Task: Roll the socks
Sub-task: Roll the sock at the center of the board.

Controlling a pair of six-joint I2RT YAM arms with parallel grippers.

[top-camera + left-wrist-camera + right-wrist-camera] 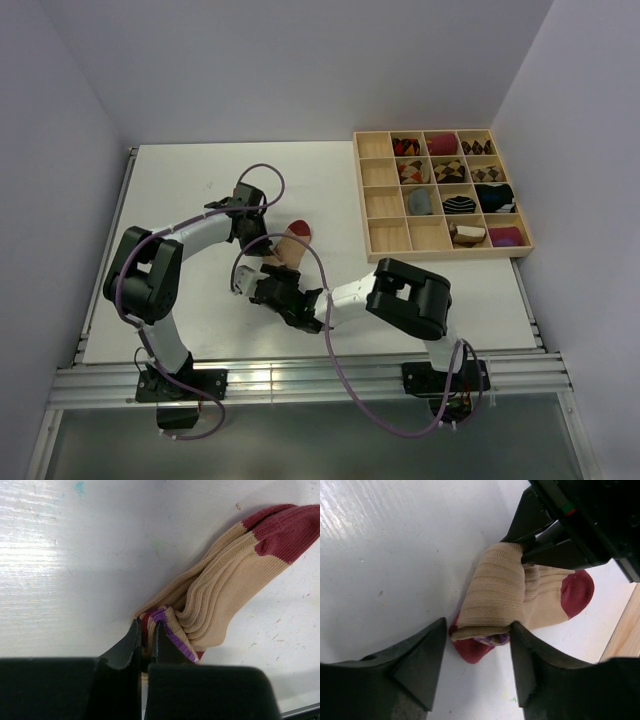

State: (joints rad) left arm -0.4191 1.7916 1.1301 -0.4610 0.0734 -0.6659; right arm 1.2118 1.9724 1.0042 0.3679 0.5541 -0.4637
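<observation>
The beige sock (292, 243) with a dark-red toe lies mid-table, its cuff end folded over on itself. In the left wrist view my left gripper (146, 630) is shut on the purple and red striped cuff of the sock (235, 575). In the right wrist view my right gripper (477, 630) is open, with its jaws on either side of the folded end of the sock (495, 585); the right jaw touches the fold. In the top view the left gripper (266, 232) and right gripper (264, 278) face each other across the sock. No loose grey or argyle sock shows.
A wooden compartment tray (363, 190) stands at the right and holds several rolled sock bundles; its left column is bare. In the right wrist view the left gripper's fingers (540, 545) sit just past the fold. White walls close in the table.
</observation>
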